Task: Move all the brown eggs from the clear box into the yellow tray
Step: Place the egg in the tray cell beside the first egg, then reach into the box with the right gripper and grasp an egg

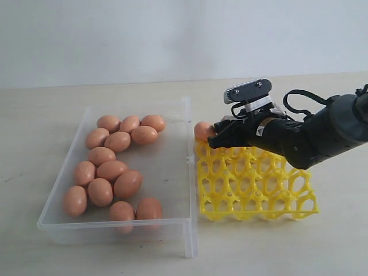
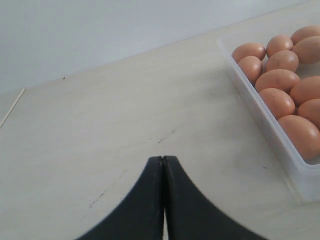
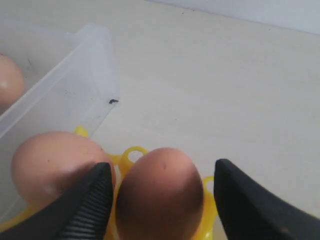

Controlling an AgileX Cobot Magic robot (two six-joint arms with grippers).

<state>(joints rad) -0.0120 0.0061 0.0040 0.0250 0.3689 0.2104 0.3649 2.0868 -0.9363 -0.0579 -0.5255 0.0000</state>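
While the right arm reaches over the bright yellow plastic lattice egg tray point(image 1: 259, 195) to its back corner next to the box, the right pincer point(image 3: 162, 165) stands spread around one smooth orange-brown egg point(image 3: 160, 200) that sits upright in a tray cell. One black finger lies close against this egg and a narrow gap shows at the other, so the egg is released rather than gripped. A second brown egg point(image 3: 52, 165) sits in the neighbouring corner cell, just outside that finger and beside the box wall. More than a dozen like brown eggs point(image 1: 111, 170) lie clustered in the shallow rectangular see-through plastic box point(image 1: 172, 172), which rests on the pale desk point(image 1: 287, 253) just beside the tray. The left pincer point(image 2: 162, 160) hangs over bare desk near the box, clenched on nothing.
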